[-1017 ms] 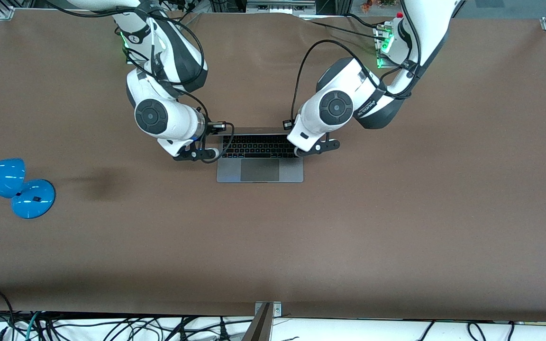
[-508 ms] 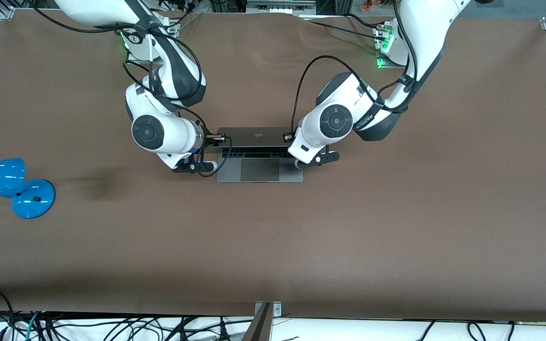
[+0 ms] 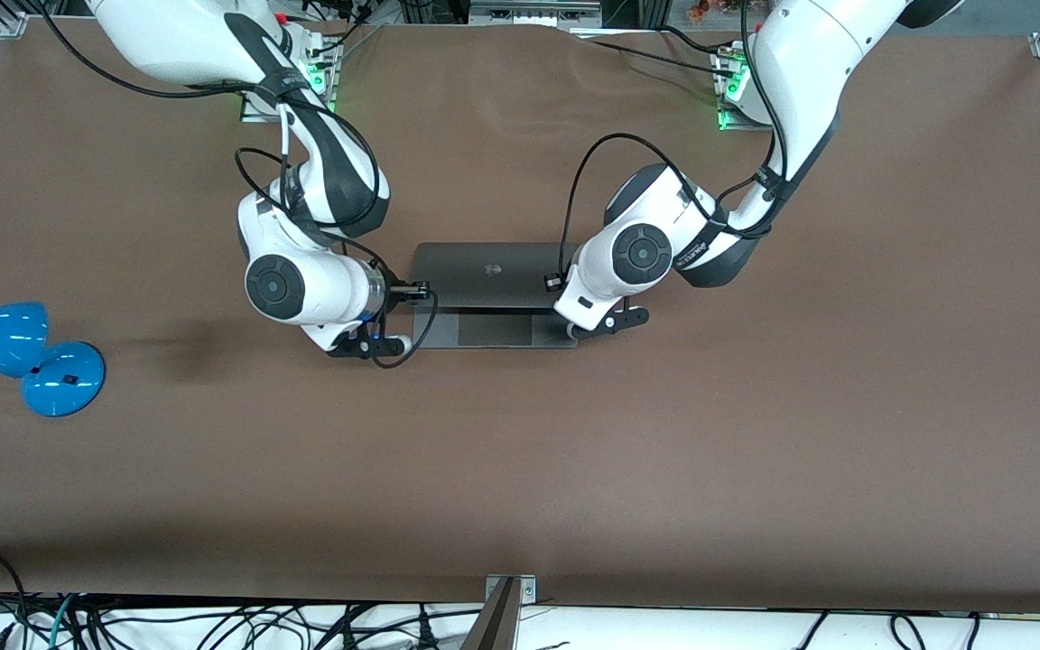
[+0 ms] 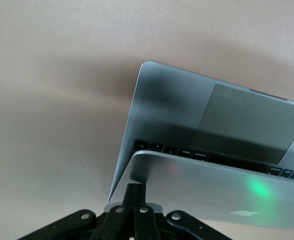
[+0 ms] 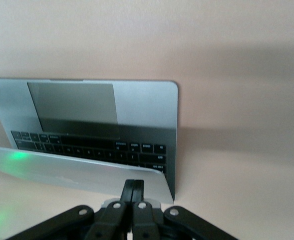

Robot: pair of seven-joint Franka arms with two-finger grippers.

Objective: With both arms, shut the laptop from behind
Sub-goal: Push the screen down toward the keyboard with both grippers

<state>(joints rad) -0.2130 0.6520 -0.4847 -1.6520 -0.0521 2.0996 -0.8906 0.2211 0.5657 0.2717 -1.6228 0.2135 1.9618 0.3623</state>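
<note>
One laptop (image 3: 491, 293) is parked mid-table, lid tipped well down over the keys. Two grippers are pressed on the lid's outer face, fingers pinched together, nothing held: the right gripper (image 5: 133, 187) at the lid's 9 o'clock corner in the front view, the left gripper (image 4: 133, 192) at 3 o'clock. One blue lamp (image 3: 19, 354) is sat near the right arm's end.
</note>
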